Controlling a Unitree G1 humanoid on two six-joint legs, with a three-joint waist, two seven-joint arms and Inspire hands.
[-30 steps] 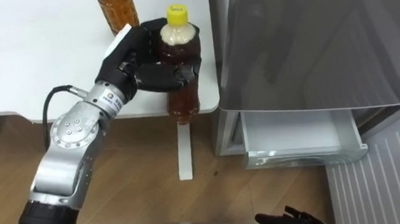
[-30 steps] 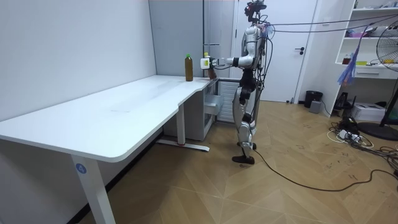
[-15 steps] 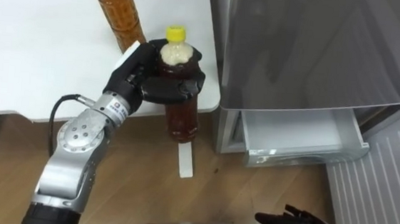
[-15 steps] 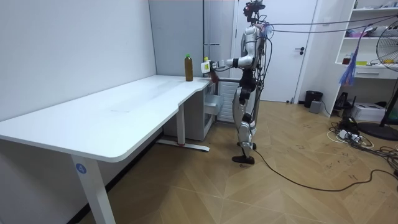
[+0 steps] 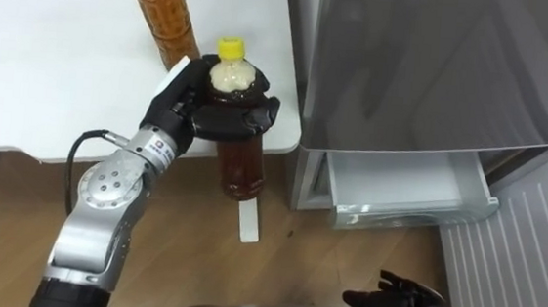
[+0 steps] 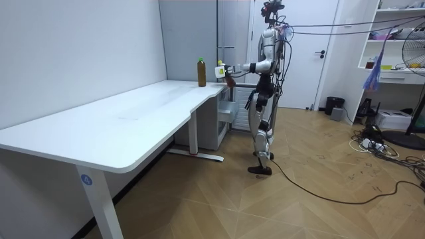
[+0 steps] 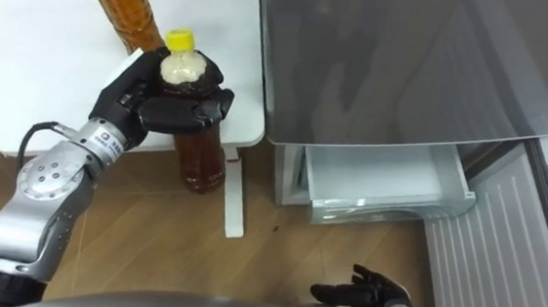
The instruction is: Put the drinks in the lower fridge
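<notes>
My left hand (image 5: 213,114) (image 7: 165,106) is shut round the upper part of a brown drink bottle with a yellow cap (image 5: 239,156) (image 7: 200,158). The bottle hangs past the corner of the white table (image 5: 46,67), over the wooden floor. A second brown bottle with a green cap (image 5: 164,12) (image 7: 124,4) stands upright on the table just behind my hand. To the right, the grey fridge (image 5: 437,68) has its lower drawer (image 5: 408,189) (image 7: 384,187) pulled out and empty. My right hand (image 5: 390,298) (image 7: 356,292) hangs low, fingers relaxed. In the room view I stand by the table's far end holding the bottle (image 6: 226,75).
The fridge's lower door (image 5: 515,261) stands swung out at the right, its ribbed inner side facing me. A white table leg and foot (image 5: 246,220) stand on the floor under the held bottle. Wooden floor lies between the table and the drawer.
My left hand has carried the yellow-capped bottle a little toward me and lower, still out over the floor. The view has shifted slightly.
</notes>
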